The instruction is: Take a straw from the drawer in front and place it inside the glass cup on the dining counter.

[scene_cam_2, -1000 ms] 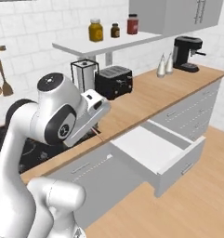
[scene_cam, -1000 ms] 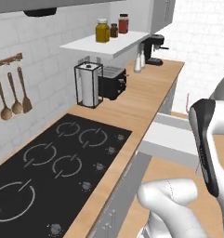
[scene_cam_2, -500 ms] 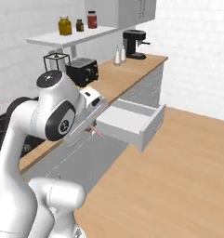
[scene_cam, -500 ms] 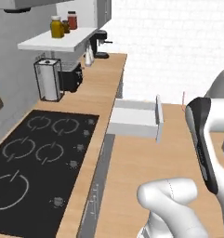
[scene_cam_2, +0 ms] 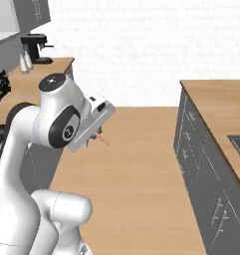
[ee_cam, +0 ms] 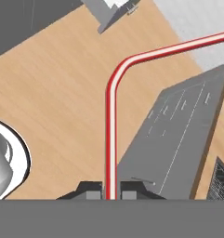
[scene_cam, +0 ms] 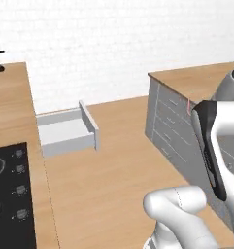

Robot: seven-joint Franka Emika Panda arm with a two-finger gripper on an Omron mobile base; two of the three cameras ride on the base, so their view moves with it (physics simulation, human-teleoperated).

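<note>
Over the light-wood kitchen floor (scene_cam_2: pixel 141 164), the thin red-pink straw with a bent end (ee_cam: pixel 111 135) is held clamped at a slant in the gripper (ee_cam: pixel 111 190), and should be carried level toward the wood-topped grey dining counter (scene_cam: pixel 196 80), the open white box drawer (scene_cam: pixel 65 130) lying far left.

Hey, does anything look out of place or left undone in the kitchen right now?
Yes: the drawer stands pulled fully out over the floor, and looks empty inside. Otherwise nothing looks spilled or broken; the end effector is shut on the straw, which slants down and out from it and bends near its far end.
</note>
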